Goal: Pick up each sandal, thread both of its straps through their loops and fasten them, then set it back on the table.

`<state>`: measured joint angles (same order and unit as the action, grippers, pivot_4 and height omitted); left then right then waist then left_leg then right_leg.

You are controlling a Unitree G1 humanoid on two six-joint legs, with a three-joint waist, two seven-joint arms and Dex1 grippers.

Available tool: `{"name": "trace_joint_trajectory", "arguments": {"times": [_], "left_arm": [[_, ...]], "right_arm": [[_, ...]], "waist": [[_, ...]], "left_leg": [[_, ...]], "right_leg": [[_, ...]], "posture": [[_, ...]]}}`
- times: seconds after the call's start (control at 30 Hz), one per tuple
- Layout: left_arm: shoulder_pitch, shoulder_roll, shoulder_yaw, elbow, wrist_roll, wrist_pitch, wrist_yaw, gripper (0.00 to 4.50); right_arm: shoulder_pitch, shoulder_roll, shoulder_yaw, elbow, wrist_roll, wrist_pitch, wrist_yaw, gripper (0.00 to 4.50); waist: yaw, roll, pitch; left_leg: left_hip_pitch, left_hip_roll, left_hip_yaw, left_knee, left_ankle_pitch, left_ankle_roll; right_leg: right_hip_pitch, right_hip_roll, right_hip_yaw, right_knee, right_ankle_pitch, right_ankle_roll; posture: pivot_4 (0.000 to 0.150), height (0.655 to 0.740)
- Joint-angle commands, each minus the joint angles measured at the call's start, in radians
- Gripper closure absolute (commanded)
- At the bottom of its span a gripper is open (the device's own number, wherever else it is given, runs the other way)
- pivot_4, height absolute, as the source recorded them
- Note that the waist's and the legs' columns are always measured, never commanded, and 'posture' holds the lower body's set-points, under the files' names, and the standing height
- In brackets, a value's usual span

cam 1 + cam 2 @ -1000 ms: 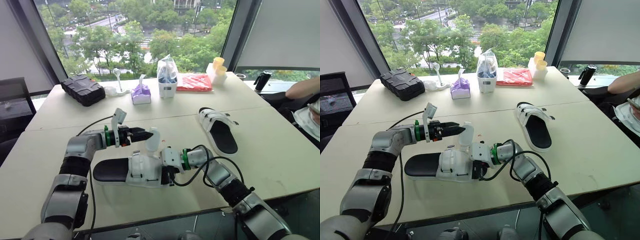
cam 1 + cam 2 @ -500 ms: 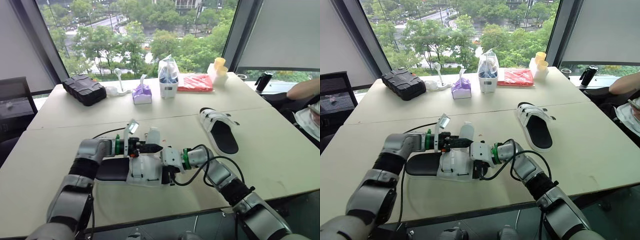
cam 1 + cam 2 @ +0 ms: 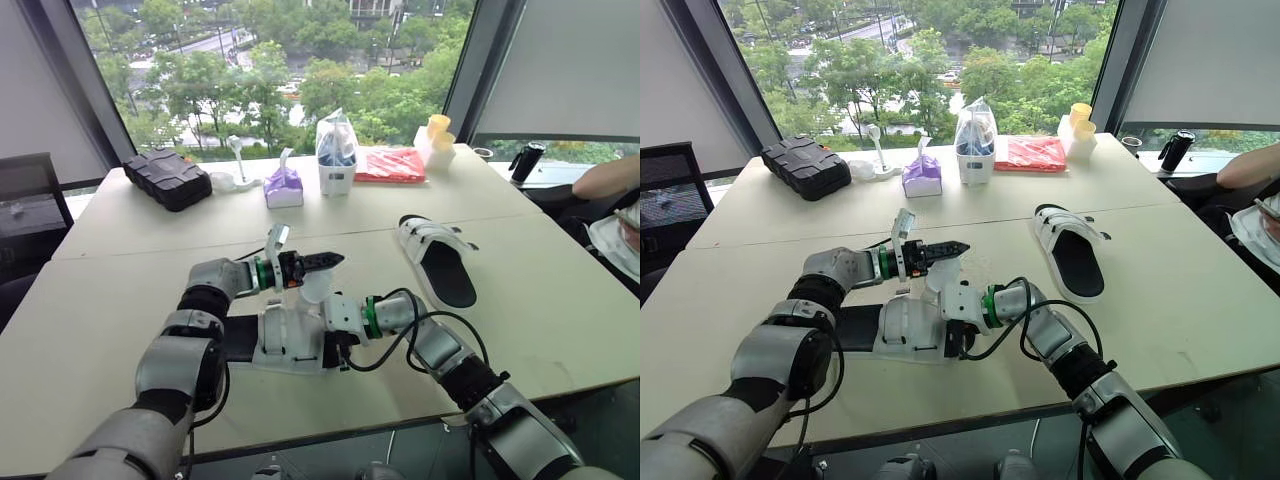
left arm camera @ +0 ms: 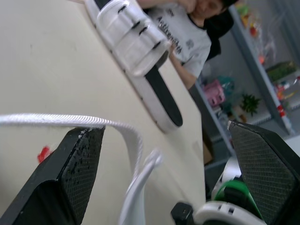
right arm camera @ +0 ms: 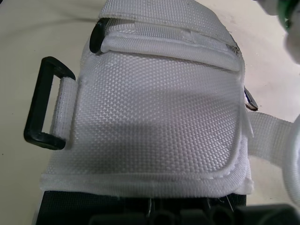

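near sandal [image 3: 282, 336] | long axis left-right | strapped end rightward

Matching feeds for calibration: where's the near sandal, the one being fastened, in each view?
Left eye view: near sandal at the table's front, centre-left.
Right eye view: front, centre-left, white upper showing.
Left wrist view: its loose strap up close.
Right wrist view: the upper, black loop beside it.
Shared landmark: far sandal.

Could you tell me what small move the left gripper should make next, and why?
Probably close the left gripper on the loose strap: its fingers stand open with the strap between them, and the near sandal's black loop is unthreaded.
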<state>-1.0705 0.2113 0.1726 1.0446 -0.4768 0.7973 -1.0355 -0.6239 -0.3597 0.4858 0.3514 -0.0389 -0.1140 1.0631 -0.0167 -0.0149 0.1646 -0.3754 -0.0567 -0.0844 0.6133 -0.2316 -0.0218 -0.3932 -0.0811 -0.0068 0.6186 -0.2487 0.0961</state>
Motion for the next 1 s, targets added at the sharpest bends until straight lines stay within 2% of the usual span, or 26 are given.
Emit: {"name": "trace_joint_trajectory", "arguments": {"times": [0.03, 0.43, 0.8, 0.9, 0.97, 1.0], "left_arm": [[-0.042, -0.003, 0.07, 0.009, -0.044, -0.007, 0.017, 0.14], [-0.073, 0.007, 0.162, 0.021, -0.066, -0.005, 0.05, 0.14], [-0.079, 0.037, 0.163, 0.002, -0.056, -0.01, 0.037, 0.14], [-0.075, 0.042, 0.164, -0.012, -0.059, -0.009, 0.035, 0.98], [-0.07, 0.048, 0.164, -0.027, -0.064, 0.0, 0.026, 1.88], [-0.064, 0.051, 0.159, -0.039, -0.061, -0.002, 0.018, 2.5]], "right_arm": [[0.031, -0.028, 0.026, 0.081, -0.081, 0.048, -0.017, 4.5], [0.03, -0.022, 0.028, 0.084, -0.08, 0.048, -0.019, 4.5], [0.031, -0.016, 0.029, 0.086, -0.079, 0.049, -0.023, 4.5], [0.031, -0.015, 0.029, 0.087, -0.079, 0.047, -0.023, 4.5], [0.031, -0.015, 0.03, 0.087, -0.079, 0.047, -0.022, 4.5], [0.03, -0.015, 0.03, 0.089, -0.079, 0.046, -0.021, 4.5]], "waist": [[0.0, 0.0, 0.0], [-0.001, 0.0, 0.0], [-0.001, 0.0, 0.0], [-0.001, 0.0, 0.0], [-0.001, 0.0, 0.0], [-0.002, 0.0, 0.0]], "left_leg": [[0.0, 0.0, 0.0, 0.0, 0.0, 0.0], [0.0, 0.0, 0.0, 0.0, 0.0, 0.0], [0.0, 0.0, 0.0, 0.0, 0.0, 0.0], [0.0, 0.0, 0.0, 0.0, 0.0, 0.0], [0.0, 0.0, 0.0, 0.0, 0.0, 0.0], [0.0, 0.0, 0.0, 0.0, 0.0, 0.0]], "right_leg": [[0.0, 0.0, 0.0, 0.0, 0.0, 0.0], [0.0, 0.0, 0.0, 0.0, 0.001, 0.001], [0.0, 0.0, 0.0, 0.0, 0.001, 0.001], [0.0, 0.0, 0.0, 0.0, 0.001, 0.001], [0.0, 0.0, 0.0, 0.0, 0.001, 0.001], [0.0, 0.0, 0.0, 0.0, 0.001, 0.001]], "posture": [[0.15, 0.74], [0.15, 0.74], [0.15, 0.74], [0.15, 0.74], [0.15, 0.74], [0.15, 0.74]]}}
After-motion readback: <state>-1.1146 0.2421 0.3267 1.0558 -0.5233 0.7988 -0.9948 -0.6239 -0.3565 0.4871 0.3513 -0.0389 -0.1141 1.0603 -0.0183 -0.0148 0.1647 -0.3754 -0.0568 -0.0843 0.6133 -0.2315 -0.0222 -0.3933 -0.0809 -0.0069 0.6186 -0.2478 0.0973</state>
